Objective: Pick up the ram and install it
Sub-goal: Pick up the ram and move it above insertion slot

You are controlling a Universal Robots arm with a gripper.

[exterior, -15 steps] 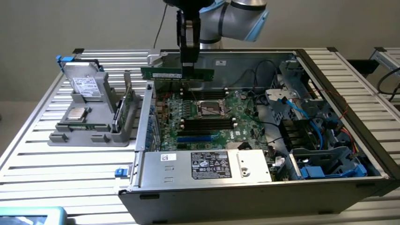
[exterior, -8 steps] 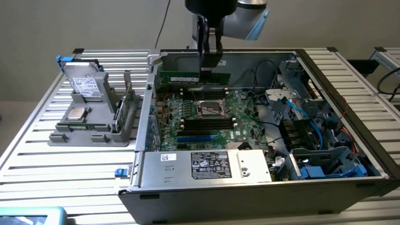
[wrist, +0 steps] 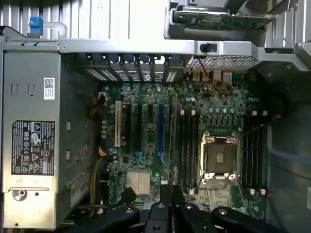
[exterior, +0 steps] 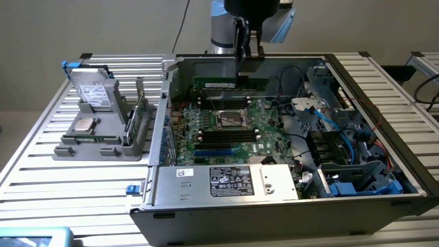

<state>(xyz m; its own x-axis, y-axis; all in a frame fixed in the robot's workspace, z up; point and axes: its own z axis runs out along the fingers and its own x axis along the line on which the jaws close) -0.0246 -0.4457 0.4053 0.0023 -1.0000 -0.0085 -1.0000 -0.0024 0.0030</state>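
From my station I see the end effector (exterior: 241,72) reaching down into the open computer case (exterior: 274,216), which sits in the middle of the table (exterior: 69,195). Its fingers are pinched narrow on the top edge of the ram (exterior: 219,83), so the ram hangs level and upright high above the motherboard (exterior: 219,136), near the black slots on the side of the processor socket (exterior: 232,119) away from the arm's base. Its lower edge does not touch a slot. On the wrist view the end effector (wrist: 168,194) shows with the ram (wrist: 173,145) edge-on as a thin line beside the slots. Toward the table's edge at the exterior view's left stands a grey holder (exterior: 103,149) carrying a silver drive (exterior: 94,95) and a square chip (exterior: 85,125).
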